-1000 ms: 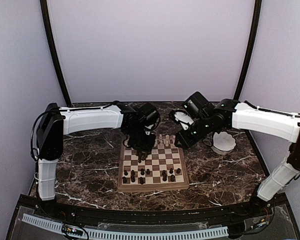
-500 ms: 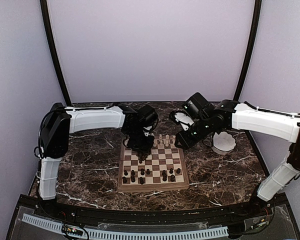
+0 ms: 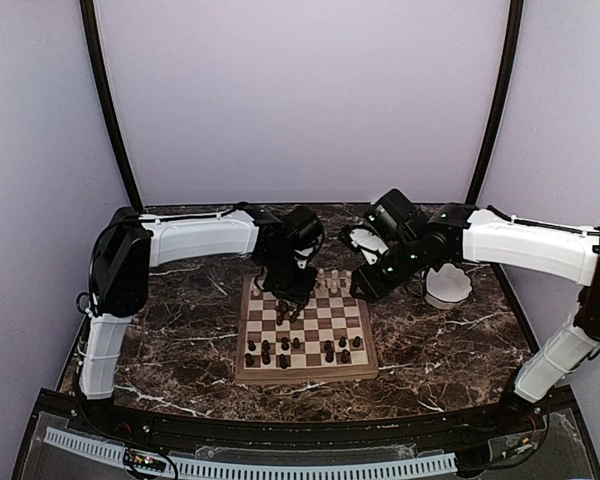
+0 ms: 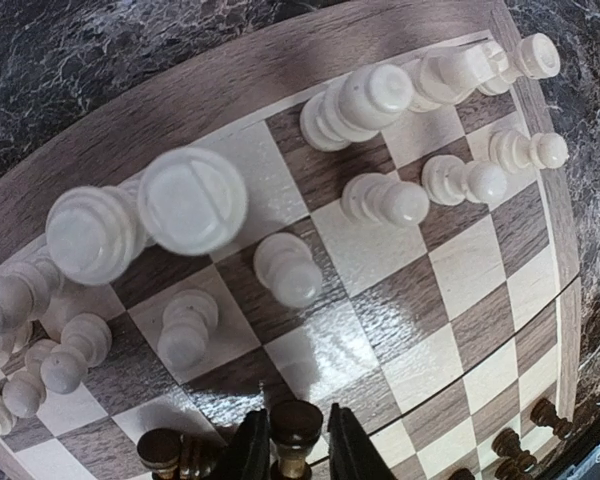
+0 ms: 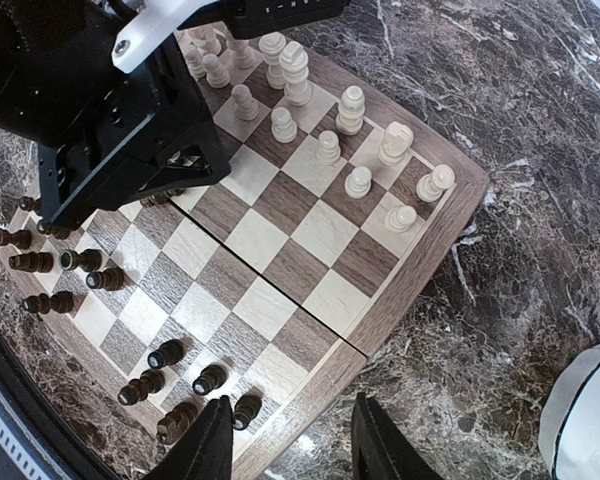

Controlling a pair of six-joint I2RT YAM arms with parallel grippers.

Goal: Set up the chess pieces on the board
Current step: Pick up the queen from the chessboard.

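Left fingers (image 4: pixel 250 452) and dark piece (image 4: pixel 295 428) farther right

Square wooden board (image 3: pixel 305 375), lying flat: tan and dark brown checks inside a thick brown rim. Cream pieces (image 5: pixel 327 148) stand crowded on its far rows. Dark brown pieces (image 5: pixel 166 353) stand in loose groups on the near rows.

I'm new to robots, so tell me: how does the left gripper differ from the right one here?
The left gripper is closed on a dark chess piece; the right gripper stands open and empty. The left one is low among the pieces on the board; the right one hangs higher, by the board's right side. Both have two dark fingers.
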